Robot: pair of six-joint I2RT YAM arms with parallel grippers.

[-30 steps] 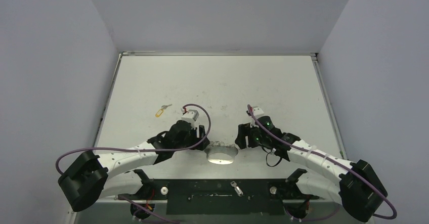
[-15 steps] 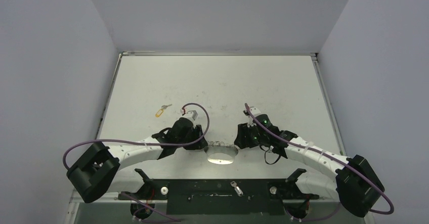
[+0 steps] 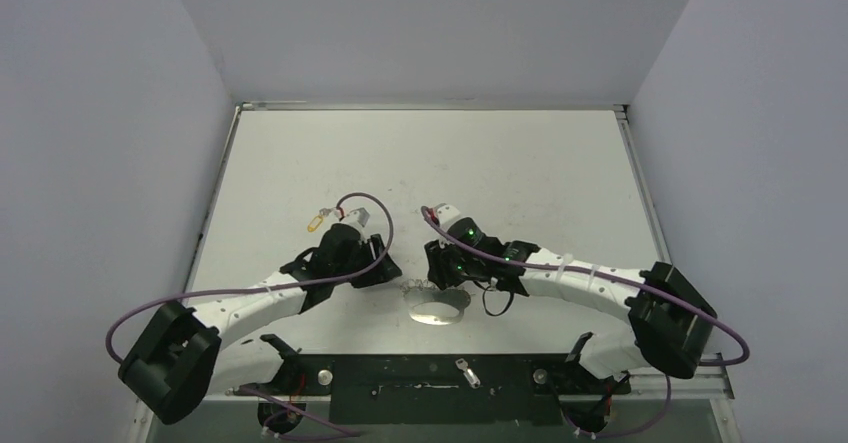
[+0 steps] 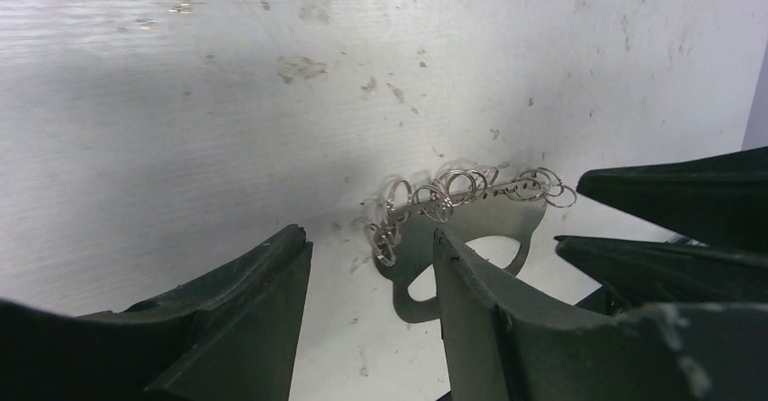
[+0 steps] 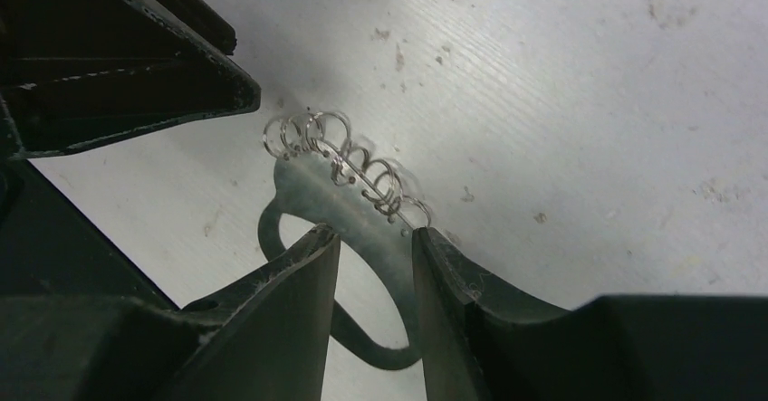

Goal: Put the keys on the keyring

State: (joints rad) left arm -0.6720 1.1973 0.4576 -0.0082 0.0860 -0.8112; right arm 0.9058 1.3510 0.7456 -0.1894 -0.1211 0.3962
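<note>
2 grippers flank the keyring (image 3: 438,308) near our bases: our right gripper (image 5: 373,265) hovers part open over its flat plate, our left gripper (image 4: 371,274) gapes, holding nothing. We should keep the plate steady, rings (image 4: 453,188) exposed. Farther out, 1 yellow-tagged key (image 3: 318,219) awaits fetching.

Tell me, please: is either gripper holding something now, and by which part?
The right gripper is part open over the keyring's flat plate and holds nothing. The left gripper is open beside it and holds nothing.
</note>
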